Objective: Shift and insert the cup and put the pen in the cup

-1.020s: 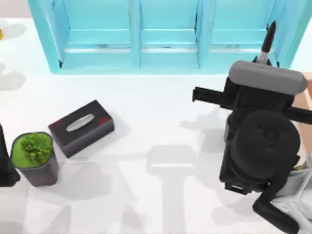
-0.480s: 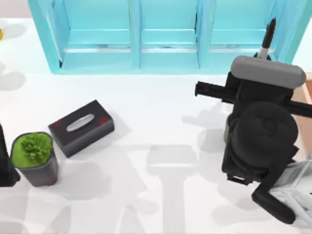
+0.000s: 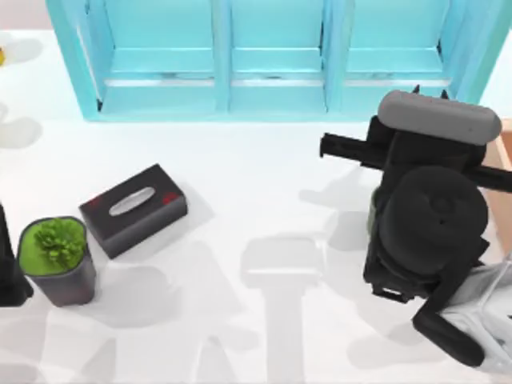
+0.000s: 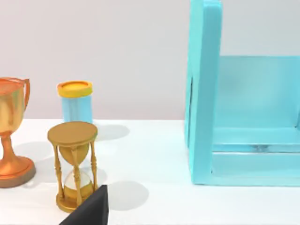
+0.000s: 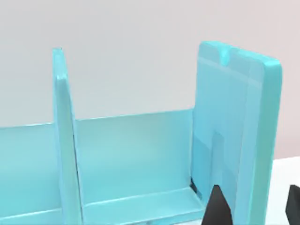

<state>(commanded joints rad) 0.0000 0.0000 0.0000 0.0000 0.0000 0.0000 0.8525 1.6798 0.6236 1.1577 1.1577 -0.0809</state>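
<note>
Now, right jaws (image 5: 253, 206): parted, empty, just before the blue shelf (image 5: 140, 154).
Left jaws: parked, state unclear.
Progress: cup, pen hidden; probably dropped, unconfirmed.

Before the tall turquoise three-bay shelf unit (image 3: 232, 60) the white tabletop (image 3: 264, 184) lies open, while a black tissue box (image 3: 133, 210) and dark potted green plant (image 3: 56, 260) crowd its front-left.
</note>
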